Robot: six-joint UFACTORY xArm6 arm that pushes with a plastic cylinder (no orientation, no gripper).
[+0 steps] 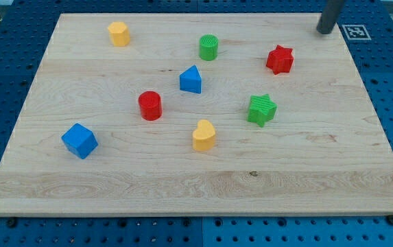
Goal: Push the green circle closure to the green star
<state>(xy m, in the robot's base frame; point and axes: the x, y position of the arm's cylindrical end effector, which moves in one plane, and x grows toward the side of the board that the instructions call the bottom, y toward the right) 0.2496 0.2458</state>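
Observation:
The green circle [208,47] stands near the view's top, a little right of centre on the wooden board [114,171]. The green star [261,110] lies lower and to the right of it, right of the board's middle. My tip [324,31] is at the view's top right, near the board's top edge, well to the right of the green circle and above the red star [279,60]. It touches no block.
A blue triangular block [191,80] sits between the green circle and the board's centre. A red cylinder [150,106], a yellow heart [204,135], a blue cube [79,140] and a yellow block [118,33] lie elsewhere on the board.

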